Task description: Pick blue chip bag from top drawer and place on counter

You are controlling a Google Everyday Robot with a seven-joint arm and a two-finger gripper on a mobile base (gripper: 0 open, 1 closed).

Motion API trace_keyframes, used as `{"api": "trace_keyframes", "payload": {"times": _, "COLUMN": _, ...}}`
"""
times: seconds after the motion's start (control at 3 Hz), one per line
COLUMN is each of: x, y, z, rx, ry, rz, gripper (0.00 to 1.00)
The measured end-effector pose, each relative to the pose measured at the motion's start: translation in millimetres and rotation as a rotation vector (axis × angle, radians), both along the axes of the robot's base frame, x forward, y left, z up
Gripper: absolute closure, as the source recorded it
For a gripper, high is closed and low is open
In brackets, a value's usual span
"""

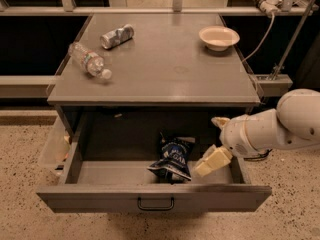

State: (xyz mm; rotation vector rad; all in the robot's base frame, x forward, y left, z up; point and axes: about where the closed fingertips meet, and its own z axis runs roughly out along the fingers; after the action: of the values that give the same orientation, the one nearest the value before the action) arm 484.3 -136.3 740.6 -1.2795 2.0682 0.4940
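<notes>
One blue chip bag (pixel 172 155) lies crumpled on the floor of the open top drawer (pixel 155 199), just to the camera's left of the gripper (pixel 216 141), near it but apparently not touching. The gripper hangs inside the drawer's right end with its two pale fingers spread wide and holding nothing, one finger up by the dark back, the other low and angled toward the bag. The likeliest fault, I judge, is that the low finger shoves the light foil bag sideways instead of straddling it, or that the jaws pinch only a loose crimped edge and the bag slips out on the lift. The drawer wall sits close on the gripper's far side and the counter's front edge is just behind it, so a straight rise could knock the bag or the wrist against that edge. Up on the counter, beyond and above the gripper, stand one white bowl (pixel 219 37), and farther left one crushed can (pixel 117 36) and one plastic bottle (pixel 90 61); a careless placement could bump the bowl. Counted: one bag, one drawer, one counter, one bowl, one can, one bottle.
</notes>
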Motion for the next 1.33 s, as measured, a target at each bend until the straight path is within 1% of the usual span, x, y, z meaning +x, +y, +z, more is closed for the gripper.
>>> {"api": "trace_keyframes", "payload": {"times": 0.33, "x": 25, "y": 17, "z": -8, "rx": 0.027, "ry": 0.016, "rz": 0.03, "gripper": 0.0}}
{"api": "trace_keyframes", "payload": {"times": 0.67, "x": 30, "y": 24, "z": -34, "rx": 0.057, "ry": 0.038, "rz": 0.004, "gripper": 0.0}}
{"api": "trace_keyframes", "payload": {"times": 1.33, "x": 41, "y": 40, "z": -90, "rx": 0.06, "ry": 0.05, "rz": -0.048, "gripper": 0.0}}
